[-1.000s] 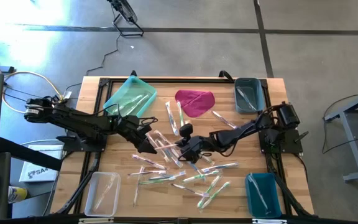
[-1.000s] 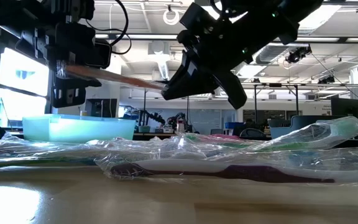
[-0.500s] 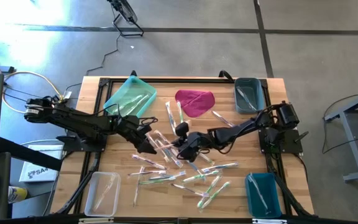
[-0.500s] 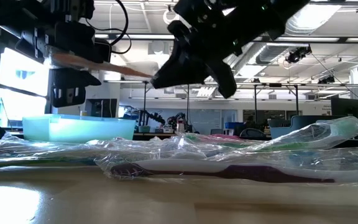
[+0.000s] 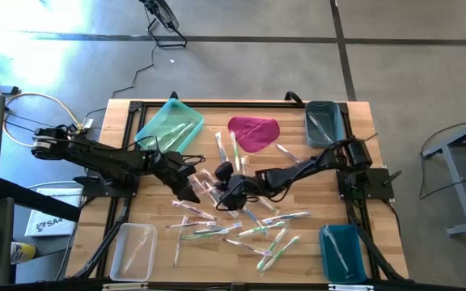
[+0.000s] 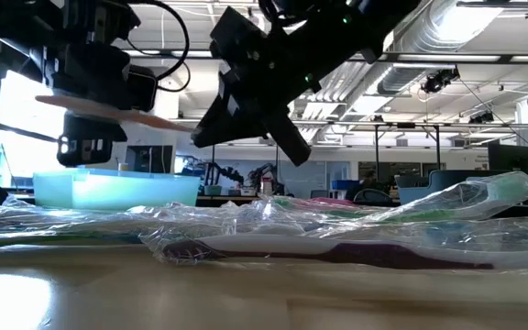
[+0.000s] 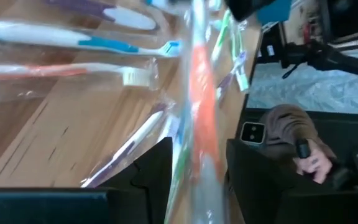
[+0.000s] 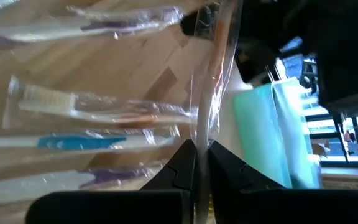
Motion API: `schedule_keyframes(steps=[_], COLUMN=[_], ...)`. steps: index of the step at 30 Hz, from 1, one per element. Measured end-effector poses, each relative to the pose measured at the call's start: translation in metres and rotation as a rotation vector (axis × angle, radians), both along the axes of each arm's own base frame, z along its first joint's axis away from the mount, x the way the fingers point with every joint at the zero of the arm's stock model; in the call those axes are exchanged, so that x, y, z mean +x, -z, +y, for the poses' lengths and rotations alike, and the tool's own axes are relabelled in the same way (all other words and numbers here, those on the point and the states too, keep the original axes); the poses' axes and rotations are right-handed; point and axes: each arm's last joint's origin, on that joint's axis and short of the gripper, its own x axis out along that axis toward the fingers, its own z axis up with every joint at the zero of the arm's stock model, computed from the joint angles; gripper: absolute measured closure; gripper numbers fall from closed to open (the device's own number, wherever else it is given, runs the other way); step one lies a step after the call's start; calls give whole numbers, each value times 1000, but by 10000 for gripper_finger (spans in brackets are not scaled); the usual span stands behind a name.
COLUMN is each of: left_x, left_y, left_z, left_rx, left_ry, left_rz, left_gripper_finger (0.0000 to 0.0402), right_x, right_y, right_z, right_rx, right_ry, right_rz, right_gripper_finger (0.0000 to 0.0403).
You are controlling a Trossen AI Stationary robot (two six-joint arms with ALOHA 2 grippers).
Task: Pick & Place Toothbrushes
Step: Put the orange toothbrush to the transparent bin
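Observation:
One toothbrush (image 6: 126,112) with an orange handle, in a clear wrapper, hangs in the air over the middle of the table. It spans between my two grippers. My left gripper (image 5: 191,184) (image 6: 88,117) is part open around one end, and my right gripper (image 5: 218,186) (image 6: 200,136) is shut on the other. Several more wrapped toothbrushes (image 5: 253,226) lie flat on the wooden table below and toward the near edge. My left gripper has the wrapped orange handle (image 7: 199,165) between its two open fingers (image 7: 151,177). The toothbrush runs out ahead along the fingers, toward my right gripper. It is lifted clear of the table and nearly level. My right gripper pinches the clear wrapper near the toothbrush's other end (image 8: 199,138) between its shut fingertips (image 8: 182,163), coming from the table's right and slanting down. The toothbrush runs on ahead of the fingers to my left gripper, clear of the table.
A pale teal tray (image 5: 168,125) stands at the far left and a grey bin (image 5: 324,125) at the far right. A clear bin (image 5: 132,250) is at the near left, a blue bin (image 5: 342,252) at the near right. A magenta cloth (image 5: 253,132) lies at the far middle.
My right gripper has moved toward the table's left, closer to my left gripper, and has rolled at the wrist, staying shut on the wrapper. The toothbrush has shifted leftward with it, still clear of the table. My left gripper has tipped slightly in place.

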Motion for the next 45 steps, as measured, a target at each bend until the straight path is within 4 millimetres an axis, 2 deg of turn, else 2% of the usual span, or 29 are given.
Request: schedule_keyframes(steps=[11,14,21,28,31,37,42,45], left_x=[0,0,1,0,0,0,0,0], left_y=[0,0,-1,-1,0,0,-1,-1], left_z=[0,0,0,0,0,0,0,0], left_rx=[0,-2,4,22,27,42,62,75], left_ry=[0,2,6,17,20,33,45,54], left_rz=[1,-2,-11,-19,-19,-29,-43,-55], left_gripper_finger=[258,277,355,358,354,357,357,357], right_x=[-1,-1,-1,-1,-1,-1,-3,-8], right_y=[-2,-2,-2,-2,-3,-4,-5,-10], right_z=[3,4,4,4,4,3,8,14], right_rx=[17,15,21,21,22,20,-73,-131], right_ry=[-29,-29,-28,-25,-21,36,157,218], right_rz=[4,5,9,7,-6,-24,-43,-42], right_gripper_finger=[388,388,388,385,359,282,219,197])
